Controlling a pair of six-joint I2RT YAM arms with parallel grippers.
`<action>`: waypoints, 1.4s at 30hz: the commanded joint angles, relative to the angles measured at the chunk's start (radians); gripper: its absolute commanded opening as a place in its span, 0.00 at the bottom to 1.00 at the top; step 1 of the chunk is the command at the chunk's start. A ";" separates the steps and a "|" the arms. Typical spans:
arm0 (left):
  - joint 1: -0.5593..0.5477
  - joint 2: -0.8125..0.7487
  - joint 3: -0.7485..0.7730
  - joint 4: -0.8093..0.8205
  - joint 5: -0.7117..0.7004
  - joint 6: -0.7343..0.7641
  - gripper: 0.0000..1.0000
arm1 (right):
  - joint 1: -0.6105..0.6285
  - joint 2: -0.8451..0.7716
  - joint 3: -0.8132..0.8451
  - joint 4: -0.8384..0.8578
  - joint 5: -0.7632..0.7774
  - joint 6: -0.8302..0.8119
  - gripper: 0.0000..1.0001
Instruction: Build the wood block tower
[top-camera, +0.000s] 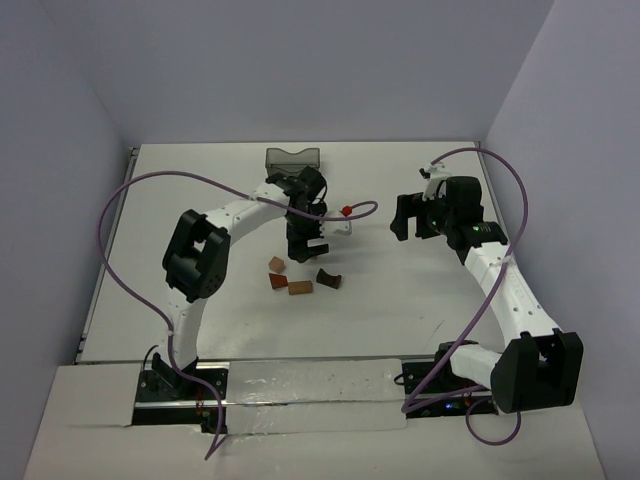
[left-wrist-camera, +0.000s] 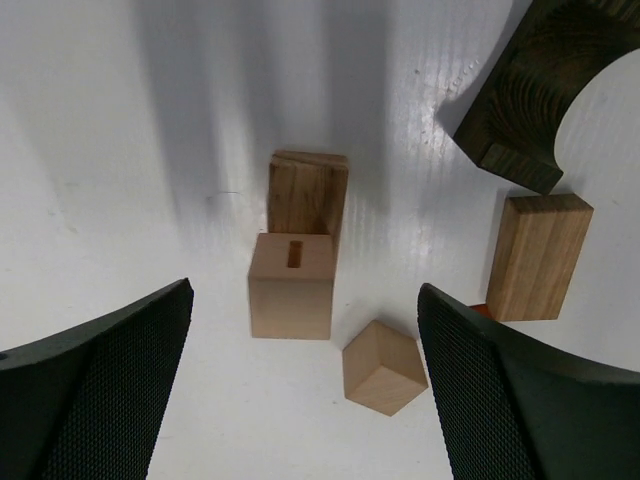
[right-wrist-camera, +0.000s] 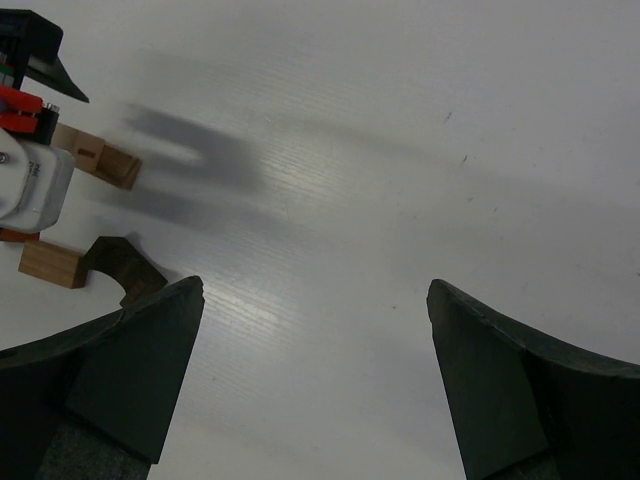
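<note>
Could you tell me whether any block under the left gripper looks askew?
Only the small tan cube: it sits twisted corner-on, not square with the slotted cube beside it. Nothing looks damaged.

Light tan wooden cubes (left-wrist-camera: 290, 290) (left-wrist-camera: 384, 367): two
Brown wooden bars (left-wrist-camera: 538, 255) (left-wrist-camera: 307, 190): two
Dark brown wooden arch (left-wrist-camera: 510, 100): one
Reddish-brown wooden wedge (top-camera: 275, 282): one
Dark translucent rectangular bin (top-camera: 292, 157): one

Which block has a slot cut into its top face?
The larger light tan cube in front of the darker block; the smaller cube, bar and arch show none.
</note>
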 joint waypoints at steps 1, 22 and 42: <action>0.003 -0.055 0.134 -0.046 0.066 -0.029 0.99 | -0.008 -0.005 0.006 0.029 -0.008 -0.009 1.00; 0.524 -0.716 -0.419 0.494 0.445 -0.678 0.99 | 0.296 0.203 0.435 -0.154 0.015 -0.174 0.97; 0.924 -0.703 -0.600 0.509 0.703 -0.788 0.99 | 0.816 0.743 0.758 -0.212 0.216 -0.066 0.60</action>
